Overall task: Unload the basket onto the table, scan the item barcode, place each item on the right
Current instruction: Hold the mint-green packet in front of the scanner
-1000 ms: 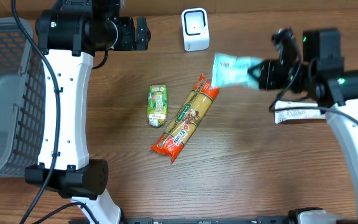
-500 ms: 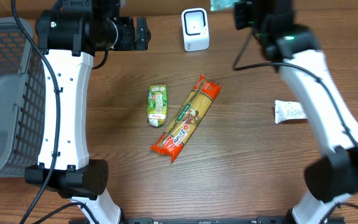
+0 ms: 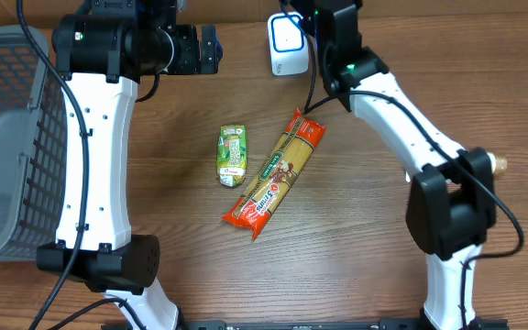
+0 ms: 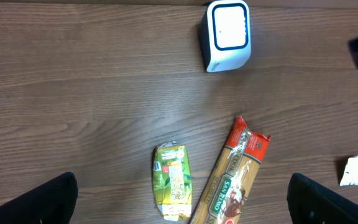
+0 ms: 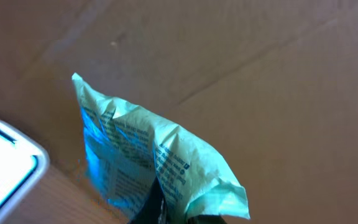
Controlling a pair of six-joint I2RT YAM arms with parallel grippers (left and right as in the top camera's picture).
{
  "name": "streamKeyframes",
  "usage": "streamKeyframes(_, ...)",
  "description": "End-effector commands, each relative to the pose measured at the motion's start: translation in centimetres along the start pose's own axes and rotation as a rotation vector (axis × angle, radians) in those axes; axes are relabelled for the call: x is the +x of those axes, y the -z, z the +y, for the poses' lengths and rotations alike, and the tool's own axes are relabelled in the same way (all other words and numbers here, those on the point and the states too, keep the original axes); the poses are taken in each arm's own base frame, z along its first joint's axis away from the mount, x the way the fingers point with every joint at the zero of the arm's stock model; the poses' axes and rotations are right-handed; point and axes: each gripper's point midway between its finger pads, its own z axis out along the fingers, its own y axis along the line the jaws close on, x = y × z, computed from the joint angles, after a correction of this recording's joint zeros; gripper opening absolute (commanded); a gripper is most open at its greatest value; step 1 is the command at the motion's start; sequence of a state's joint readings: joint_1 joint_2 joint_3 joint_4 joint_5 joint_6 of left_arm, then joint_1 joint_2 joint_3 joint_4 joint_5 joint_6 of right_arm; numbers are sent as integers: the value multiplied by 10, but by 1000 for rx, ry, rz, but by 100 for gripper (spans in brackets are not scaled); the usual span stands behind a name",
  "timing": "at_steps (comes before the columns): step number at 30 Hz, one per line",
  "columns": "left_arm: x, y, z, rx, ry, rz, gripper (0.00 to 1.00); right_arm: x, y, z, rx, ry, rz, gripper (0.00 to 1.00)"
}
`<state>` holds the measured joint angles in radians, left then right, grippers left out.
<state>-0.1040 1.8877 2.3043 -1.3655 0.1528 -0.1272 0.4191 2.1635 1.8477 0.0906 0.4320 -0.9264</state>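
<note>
Green packet [image 5: 143,155] tight in right tool [image 5: 165,210]

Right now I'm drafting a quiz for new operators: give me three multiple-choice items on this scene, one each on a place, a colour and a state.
1. The carton lies: A) beside the pasta; B) on the pasta; C) under the pasta.
2. The packet in the right gripper is: A) red; B) green; C) black.
3. The left gripper is: A) shut on the carton; B) shut on the pasta; C) open.
1A, wood shows between them. 2B, its wrapper is mint green. 3C, its fingers stand wide apart.
</note>
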Motion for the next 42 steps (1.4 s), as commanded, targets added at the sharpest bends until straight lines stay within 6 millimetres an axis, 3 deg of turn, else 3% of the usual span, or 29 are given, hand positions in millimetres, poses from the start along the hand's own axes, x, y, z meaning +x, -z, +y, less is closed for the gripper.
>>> streamKeyframes(1,-1,-1,0,-5,-17,-2,100,-6,-11,1,80,181,-19,4)
streamKeyframes(4,-1,-1,0,-5,-17,-2,100,-13,-18,17,121,313,-56,4)
streamKeyframes(8,-1,-1,1,-5,-17,-2,99,-15,-24,45,85,363,-90,4)
streamKeyframes(15,-1,-1,1,-5,-17,-2,100,-2,-32,81,35,422,-80,4)
streamKeyframes(20,-1,-1,0,-5,-17,-2,100,7,-36,95,19,503,-69,4)
streamKeyframes(25,-1,-1,1,-5,-17,-2,100,9,-37,92,40,611,-53,4)
streamKeyframes(42,-1,-1,1,-5,-17,-2,99,7,-35,85,77,605,-27,4)
